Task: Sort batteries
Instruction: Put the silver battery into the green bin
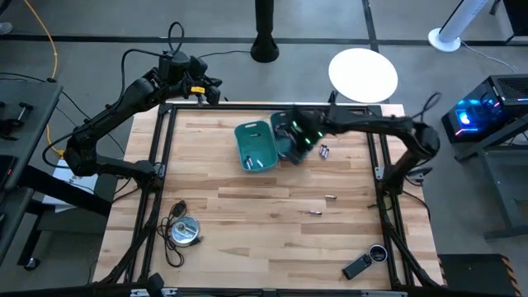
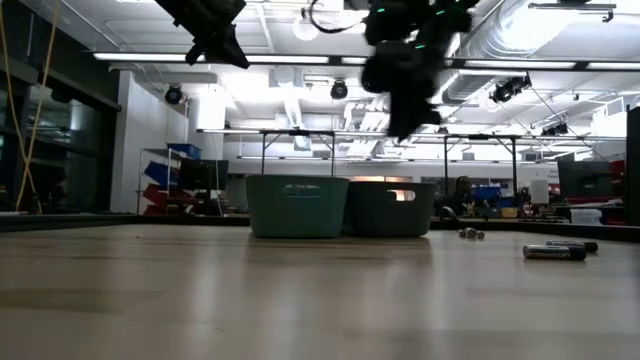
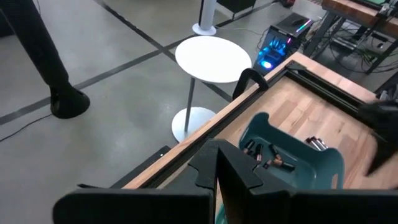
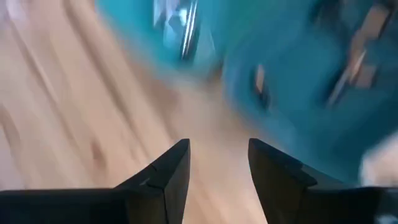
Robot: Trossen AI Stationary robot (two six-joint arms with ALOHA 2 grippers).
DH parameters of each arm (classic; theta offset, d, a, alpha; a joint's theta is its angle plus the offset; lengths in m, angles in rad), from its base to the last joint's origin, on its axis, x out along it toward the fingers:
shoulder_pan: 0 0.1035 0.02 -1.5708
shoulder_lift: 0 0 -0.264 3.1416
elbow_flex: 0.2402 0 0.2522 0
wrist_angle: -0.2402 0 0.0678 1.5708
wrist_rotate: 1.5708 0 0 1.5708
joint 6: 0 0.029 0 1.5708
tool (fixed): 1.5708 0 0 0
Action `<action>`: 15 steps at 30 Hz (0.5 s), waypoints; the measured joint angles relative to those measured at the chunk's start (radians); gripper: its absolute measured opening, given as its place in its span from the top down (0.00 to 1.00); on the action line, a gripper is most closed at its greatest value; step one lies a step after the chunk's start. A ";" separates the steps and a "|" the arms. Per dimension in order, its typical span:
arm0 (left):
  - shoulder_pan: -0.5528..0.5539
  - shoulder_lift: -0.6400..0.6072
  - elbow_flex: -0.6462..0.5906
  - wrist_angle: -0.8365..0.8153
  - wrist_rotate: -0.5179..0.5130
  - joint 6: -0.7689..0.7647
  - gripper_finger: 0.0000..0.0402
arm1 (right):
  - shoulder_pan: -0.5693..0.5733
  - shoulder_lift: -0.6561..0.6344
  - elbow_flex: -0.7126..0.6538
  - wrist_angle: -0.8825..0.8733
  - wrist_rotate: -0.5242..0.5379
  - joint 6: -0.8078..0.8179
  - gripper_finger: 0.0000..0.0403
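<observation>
Loose batteries (image 2: pixel 553 252) lie nearest; two teal bins (image 1: pixel 255 145) hold batteries, right hand (image 4: pixel 217 163) released above them.

Motion blur smears both bins (image 4: pixel 292 68) in the right wrist view.

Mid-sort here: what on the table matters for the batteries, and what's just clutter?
Job:
loose batteries
lighter teal bin
darker teal bin
right end effector, open, over the bins

Lying about:
silver disc with cable
black gadget
</observation>
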 joint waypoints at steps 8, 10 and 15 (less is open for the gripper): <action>0.001 0.000 0.000 0.000 0.000 0.002 1.00 | 0.202 -0.222 -0.402 -0.046 -0.024 0.082 0.61; 0.003 0.000 0.000 0.001 0.000 0.007 1.00 | 0.243 -0.234 -0.466 -0.020 -0.027 0.085 0.61; 0.003 0.000 0.000 0.001 -0.001 0.010 1.00 | 0.316 -0.201 -0.549 0.047 -0.010 0.053 0.61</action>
